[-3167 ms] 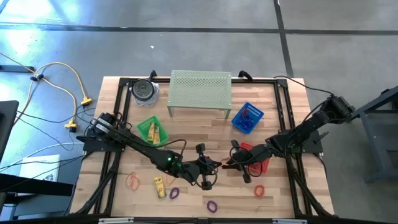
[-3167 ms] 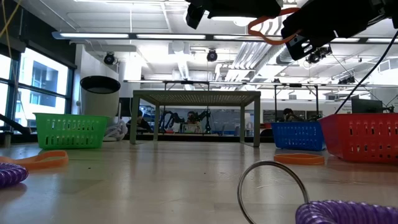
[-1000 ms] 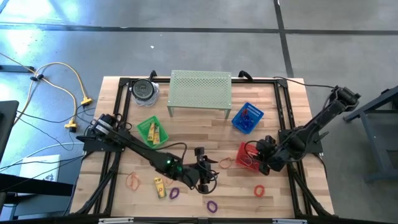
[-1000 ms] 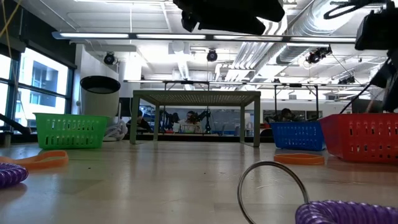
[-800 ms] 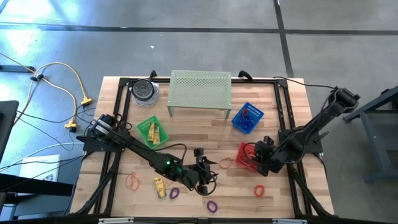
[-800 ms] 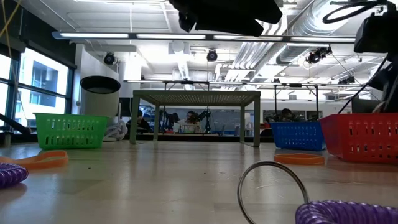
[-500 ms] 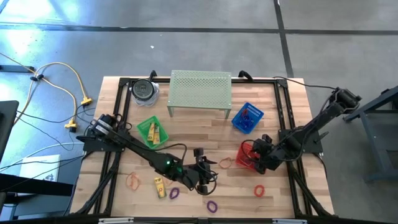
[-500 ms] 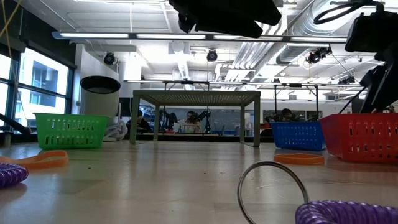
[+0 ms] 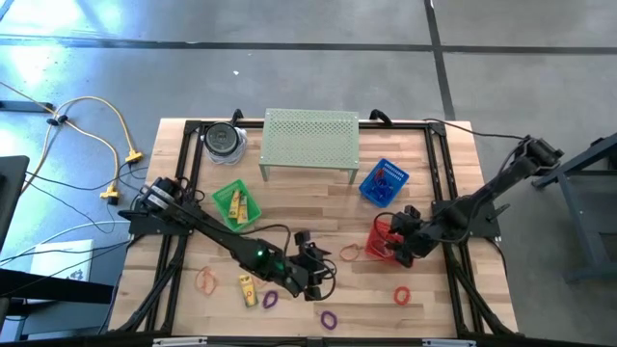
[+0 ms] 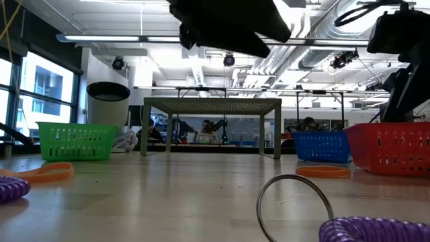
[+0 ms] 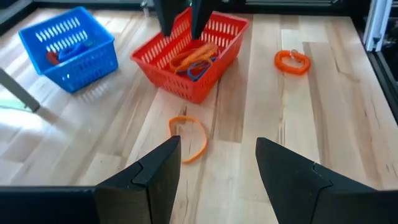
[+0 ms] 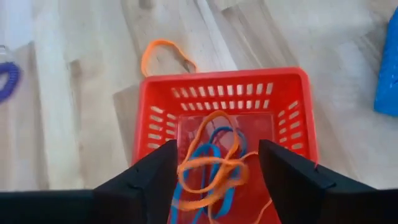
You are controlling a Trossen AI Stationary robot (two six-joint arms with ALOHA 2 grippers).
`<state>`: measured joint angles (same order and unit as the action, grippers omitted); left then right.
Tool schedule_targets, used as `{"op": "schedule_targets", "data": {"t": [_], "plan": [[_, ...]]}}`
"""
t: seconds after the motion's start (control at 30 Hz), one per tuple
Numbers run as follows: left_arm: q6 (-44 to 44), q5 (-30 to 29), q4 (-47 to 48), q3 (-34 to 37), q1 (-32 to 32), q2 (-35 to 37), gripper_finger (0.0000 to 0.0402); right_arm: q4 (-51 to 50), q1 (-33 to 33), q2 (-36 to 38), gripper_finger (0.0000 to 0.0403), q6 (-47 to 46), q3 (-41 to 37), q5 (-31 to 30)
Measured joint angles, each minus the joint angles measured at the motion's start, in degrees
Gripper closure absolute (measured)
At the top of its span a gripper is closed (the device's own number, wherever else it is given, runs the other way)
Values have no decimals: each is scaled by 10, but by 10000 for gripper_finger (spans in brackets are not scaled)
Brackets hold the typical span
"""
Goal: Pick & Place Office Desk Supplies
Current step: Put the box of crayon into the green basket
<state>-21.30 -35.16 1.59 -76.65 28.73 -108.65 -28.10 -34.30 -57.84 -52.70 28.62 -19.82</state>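
My right gripper point(image 12: 214, 168) hangs open over the red basket point(image 12: 224, 78), where orange and blue bands point(image 12: 208, 165) lie tangled on the bottom. My left gripper point(image 11: 217, 168) is open above the table's middle point(image 9: 313, 275) and touches nothing. Just ahead of it, an orange band point(image 11: 189, 137) lies flat on the wood beside the red basket point(image 9: 378, 253). An orange coil point(image 9: 402, 294), two purple coils point(image 9: 271, 300), another orange band point(image 9: 205, 280) and a yellow piece point(image 9: 249, 289) lie near the front edge.
A green basket point(image 9: 237, 202) stands at the left and a blue basket point(image 9: 384, 183) at the far right. The pale green perforated stand point(image 9: 310, 140) and the dark-lidded jar point(image 9: 224, 141) are at the back. Black frame rails run along both table sides.
My right gripper, which earlier carried an orange band above the table's middle, now hangs over the red basket with no band in its fingers. My left gripper has opened and moved a little down and sideways.
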Motion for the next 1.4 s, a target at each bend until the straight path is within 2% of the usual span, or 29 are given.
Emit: {"op": "schedule_targets", "data": {"t": [0.2, 0.3, 0.47, 0.6, 0.7, 0.93, 1.07, 1.23, 1.3, 1.4], "plan": [[-17, 10, -9, 0, -1, 3, 199, -1, 2, 51, 212, -20, 0, 94], [-17, 17, 8, 0, -1, 14, 199, 39, 8, 83, 223, -14, 0, 88], [-57, 99, 47, 0, 0, 56, 199, 213, 7, 106, 234, 146, 0, 82], [-72, 109, 119, 0, 15, 83, 199, 320, 7, 105, 237, 264, 1, 82], [-73, 111, 174, 0, 33, 88, 199, 332, 7, 104, 238, 303, 0, 78], [-134, 122, 235, 0, 66, 86, 199, 326, 7, 87, 238, 305, 0, 68], [-67, 149, 245, 0, 78, 86, 199, 326, 7, 61, 238, 305, 0, 67], [77, 151, 302, 0, 91, 88, 199, 337, 7, 29, 238, 309, 0, 62], [51, 151, 341, 0, 96, 92, 199, 351, 7, 19, 238, 318, 0, 54], [-67, 154, 394, 0, 95, 105, 199, 361, 8, 10, 238, 339, 0, 42]]}}
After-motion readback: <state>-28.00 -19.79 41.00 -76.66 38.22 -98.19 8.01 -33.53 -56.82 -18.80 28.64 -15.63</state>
